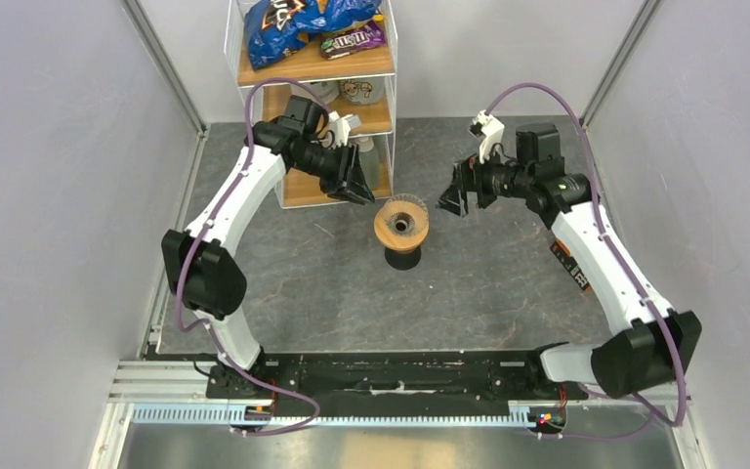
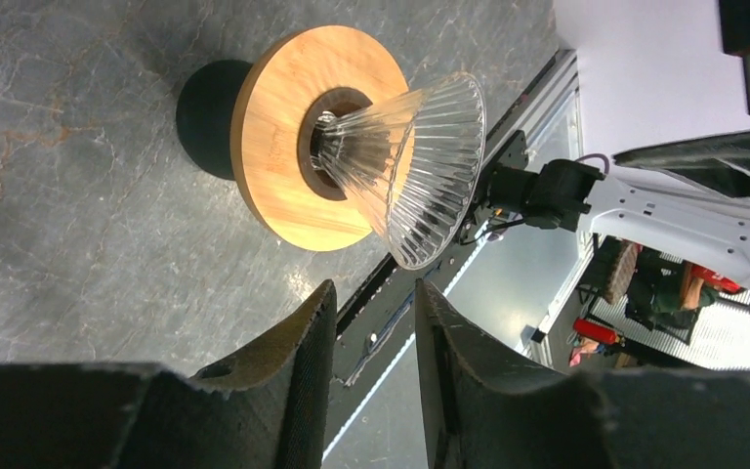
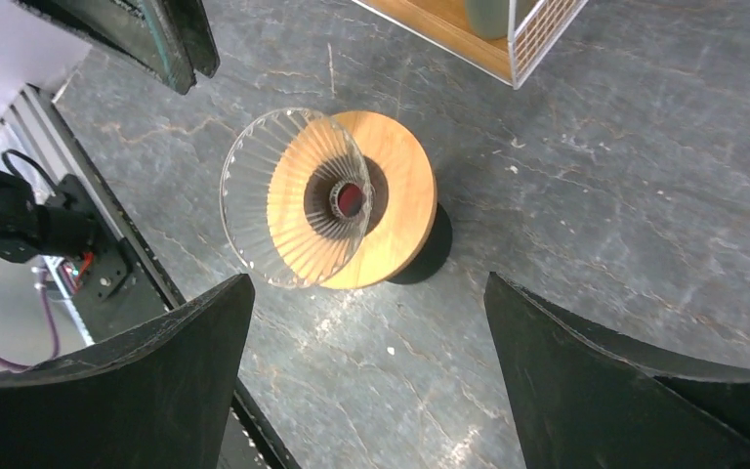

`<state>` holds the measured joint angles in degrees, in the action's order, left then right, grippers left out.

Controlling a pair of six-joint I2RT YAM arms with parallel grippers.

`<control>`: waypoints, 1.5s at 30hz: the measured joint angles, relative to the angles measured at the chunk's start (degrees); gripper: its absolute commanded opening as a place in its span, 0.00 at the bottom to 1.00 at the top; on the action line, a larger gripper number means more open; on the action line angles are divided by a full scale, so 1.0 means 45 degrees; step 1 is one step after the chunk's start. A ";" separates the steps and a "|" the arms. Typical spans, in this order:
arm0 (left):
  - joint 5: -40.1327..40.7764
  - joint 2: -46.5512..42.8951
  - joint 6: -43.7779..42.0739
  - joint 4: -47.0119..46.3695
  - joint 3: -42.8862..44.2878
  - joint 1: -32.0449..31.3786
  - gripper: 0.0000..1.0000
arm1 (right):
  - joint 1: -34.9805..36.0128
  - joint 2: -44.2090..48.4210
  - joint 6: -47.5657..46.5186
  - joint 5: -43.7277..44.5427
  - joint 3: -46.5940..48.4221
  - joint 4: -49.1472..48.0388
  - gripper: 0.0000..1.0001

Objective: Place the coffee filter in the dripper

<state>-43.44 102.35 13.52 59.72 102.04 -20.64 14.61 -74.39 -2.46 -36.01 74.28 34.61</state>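
The dripper (image 1: 401, 226) stands on the dark table, a clear ribbed glass cone (image 2: 430, 166) in a round light-wood ring (image 2: 273, 127) on a black base. The cone holds nothing (image 3: 293, 200). The coffee filter is out of view. My left gripper (image 1: 356, 186) hangs just left of the dripper, in front of the rack; in the left wrist view its jaws (image 2: 376, 293) stand a little apart with nothing between them. My right gripper (image 1: 454, 200) hangs just right of the dripper, wide open and empty (image 3: 368, 283).
A white wire rack with wooden shelves (image 1: 352, 66) stands at the back, behind the left gripper, with snack bags (image 1: 293, 20) on top and cans (image 1: 356, 91) below. Its corner shows in the right wrist view (image 3: 537, 29). Grey walls close in both sides.
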 measured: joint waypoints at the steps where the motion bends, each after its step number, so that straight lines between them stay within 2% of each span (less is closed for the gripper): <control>1: -0.0078 -0.0063 0.0005 -0.0146 -0.0107 0.0053 0.40 | 0.0000 -0.0301 0.0267 -0.0189 0.0005 -0.0369 0.93; 10: -0.0894 -0.0087 0.0389 -0.1855 -0.1360 0.0073 0.39 | 0.0000 -0.2375 0.1613 -0.0816 0.0015 -0.1156 0.70; 19: -0.1122 -0.0058 0.0908 -0.2895 -0.1758 0.0053 0.39 | 0.0000 -0.3157 0.2322 -0.1156 0.0554 -0.1156 0.64; 22: -0.1166 -0.0058 0.1122 -0.3254 -0.1982 -0.0005 0.36 | 0.0000 -0.3206 0.2424 -0.1205 0.0612 -0.1146 0.63; 26: -0.1171 -0.0282 0.1734 -0.4265 -0.3026 -0.0073 0.36 | 0.0000 -0.3201 0.2453 -0.1263 0.0612 -0.1146 0.63; 34: 0.0767 -0.3405 0.3191 -0.6737 -0.5693 -0.0087 0.42 | 0.0000 -0.2817 0.2705 -0.1234 0.0568 -0.1171 0.65; 38: 0.1666 -0.4872 0.4114 -0.8519 -0.6747 -0.0087 0.42 | 0.0000 -0.2705 0.2773 -0.1224 0.0568 -0.1190 0.59; 45: 0.2108 -0.4809 0.5552 -1.0088 -0.8014 -0.0102 0.43 | 0.0000 -0.2725 0.2895 -0.1258 0.0520 -0.1161 0.53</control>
<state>-33.95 80.71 38.50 14.33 65.98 -21.10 14.61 -86.65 10.57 -41.67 76.62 29.39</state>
